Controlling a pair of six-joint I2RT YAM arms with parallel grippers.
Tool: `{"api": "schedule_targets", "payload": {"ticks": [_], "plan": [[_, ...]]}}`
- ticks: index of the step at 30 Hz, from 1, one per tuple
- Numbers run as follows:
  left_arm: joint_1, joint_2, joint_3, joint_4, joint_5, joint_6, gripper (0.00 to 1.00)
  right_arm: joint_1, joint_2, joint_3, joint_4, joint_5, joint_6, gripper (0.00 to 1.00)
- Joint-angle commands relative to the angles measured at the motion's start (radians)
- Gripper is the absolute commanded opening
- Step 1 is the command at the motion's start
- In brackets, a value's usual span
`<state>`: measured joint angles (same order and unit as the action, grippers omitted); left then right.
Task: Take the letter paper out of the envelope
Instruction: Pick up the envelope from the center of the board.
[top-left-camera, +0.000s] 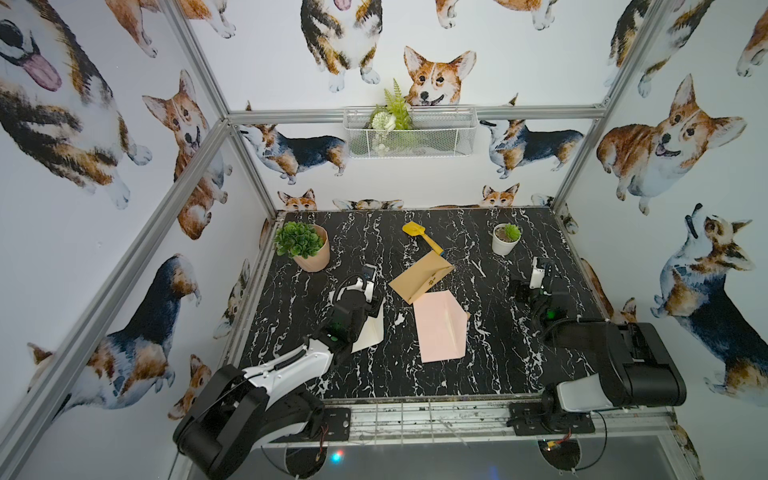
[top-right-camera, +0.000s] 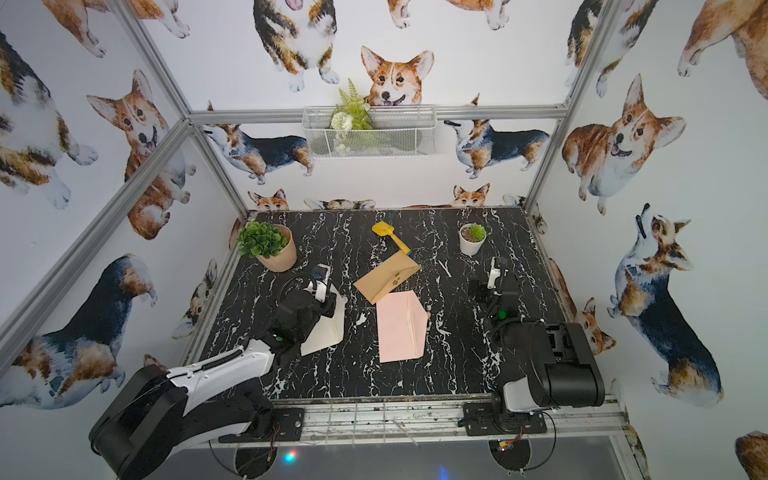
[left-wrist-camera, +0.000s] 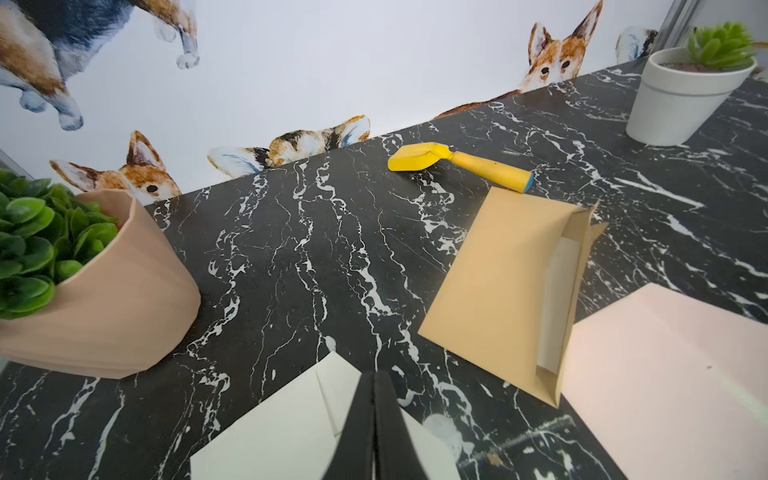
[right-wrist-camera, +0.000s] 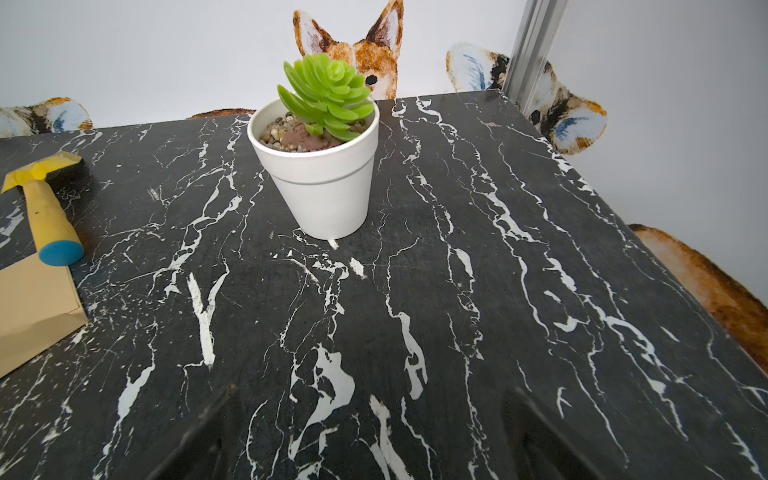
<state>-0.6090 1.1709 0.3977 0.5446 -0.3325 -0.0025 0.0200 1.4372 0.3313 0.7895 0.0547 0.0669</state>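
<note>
left gripper (left-wrist-camera: 376, 382) closed above the cream envelope (top-left-camera: 370, 332), left of centre in both top views; it is not pinching the envelope. right gripper (right-wrist-camera: 374, 390) wide open and empty over bare table (right-wrist-camera: 498, 249). no letter paper out yet: kraft envelope (top-left-camera: 419, 276) and pink envelope (top-left-camera: 440, 328) lie mid-frame, so extraction judged barely begun.

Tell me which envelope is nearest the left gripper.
The cream envelope, right under the left gripper; the brown envelope and pink envelope lie farther off.
</note>
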Motion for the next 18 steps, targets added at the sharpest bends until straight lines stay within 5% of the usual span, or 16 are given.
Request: {"api": "schedule_targets", "payload": {"ticks": [1,13,18], "plan": [[-0.010,-0.007,0.007,0.028,-0.003,-0.036,0.07,0.003,0.003,0.005,0.011,0.012,-0.009,1.00],[-0.012,-0.073,-0.028,-0.006,-0.017,-0.034,0.31,0.003,0.002,0.005,0.012,0.012,-0.010,1.00],[-0.013,-0.062,-0.018,-0.025,-0.015,-0.032,0.31,0.003,0.002,0.005,0.011,0.012,-0.009,1.00]]}}
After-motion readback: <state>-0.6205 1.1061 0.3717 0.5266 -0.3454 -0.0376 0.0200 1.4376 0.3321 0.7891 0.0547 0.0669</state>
